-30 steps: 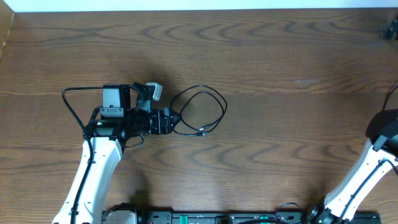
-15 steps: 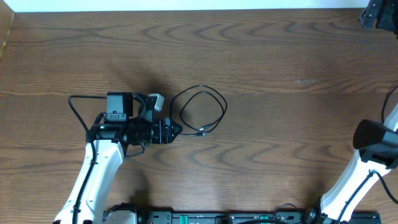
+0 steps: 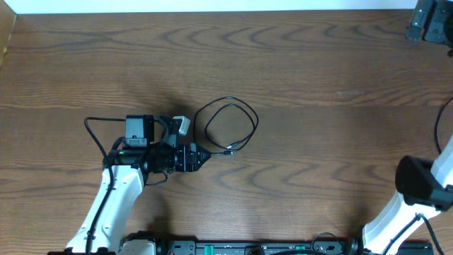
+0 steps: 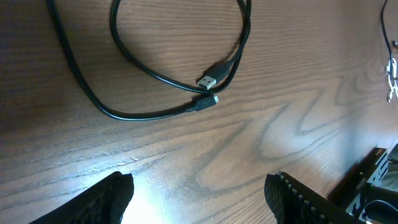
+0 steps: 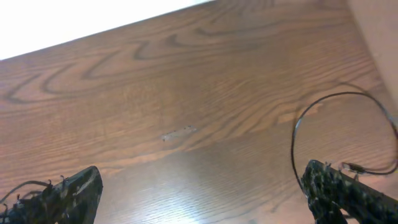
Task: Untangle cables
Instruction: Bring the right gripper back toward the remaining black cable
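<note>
Overhead's evenly lit, soft shadows. Left wrist cam: white glare on the tabletop [image 4: 298, 124] below the black cable [image 4: 149, 114], cable's sharp, left end effector [image 4: 198, 196] fingertips [image 4: 106, 199] pretty blurry.

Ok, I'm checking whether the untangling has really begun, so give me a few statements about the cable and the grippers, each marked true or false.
The black cable lies in a loose loop on the table. True.
The left gripper is shut on the cable. False: it is open and empty, short of the plug ends.
The cable's two plug ends lie close together. True.
The right gripper hangs over the loop. False: it is open, at the table's far right corner.
</note>
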